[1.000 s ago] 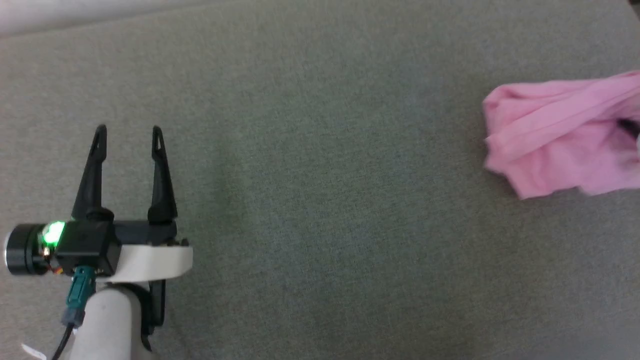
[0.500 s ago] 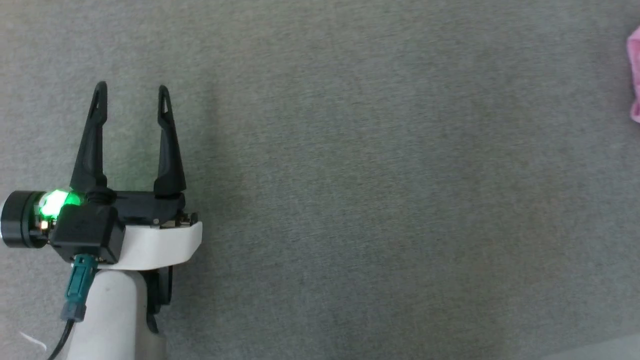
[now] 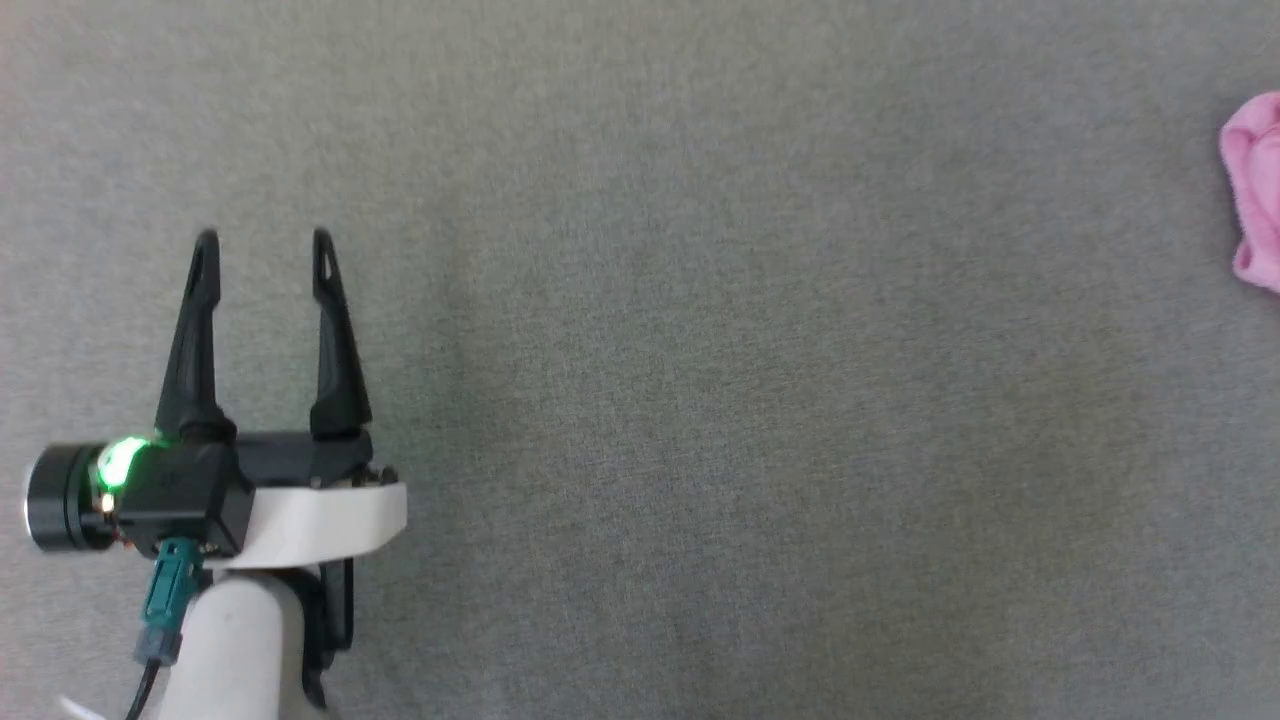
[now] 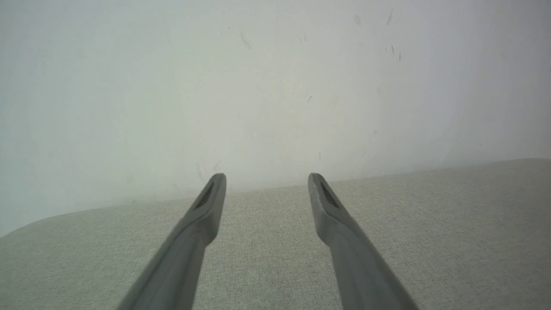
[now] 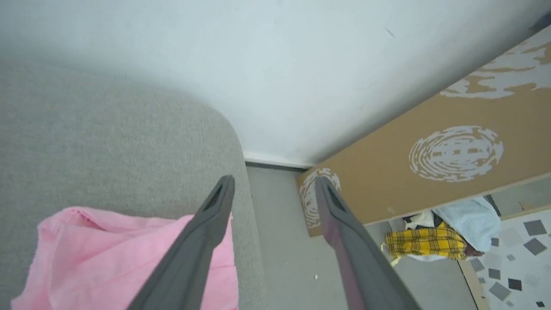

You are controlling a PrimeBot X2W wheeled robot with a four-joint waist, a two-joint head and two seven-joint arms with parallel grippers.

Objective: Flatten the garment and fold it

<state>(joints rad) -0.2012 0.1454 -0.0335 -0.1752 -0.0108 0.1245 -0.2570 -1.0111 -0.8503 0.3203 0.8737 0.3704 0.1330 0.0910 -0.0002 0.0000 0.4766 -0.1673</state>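
The garment [image 3: 1253,190] is a pink, crumpled cloth lying on the grey fabric surface [image 3: 700,350]; the head view cuts it off at the right border. In the right wrist view the garment [image 5: 99,258] lies bunched near the surface's rounded corner. My right gripper [image 5: 274,181] hovers over that corner, open, with nothing between its fingers; its left finger [image 5: 202,241] passes in front of the cloth. My left gripper [image 3: 265,245] is far off at the lower left of the head view, open and empty. In its own wrist view the left gripper [image 4: 267,181] points at a white wall.
Past the surface's edge the floor [image 5: 284,258] drops away. A brown board [image 5: 430,172] with white round prints leans there. A heap of clothes [image 5: 434,239], yellow plaid and pale blue, lies beside it. A white wall [image 4: 275,86] backs the surface.
The garment has moved from well inside the picture to its right border. The left gripper stays open.
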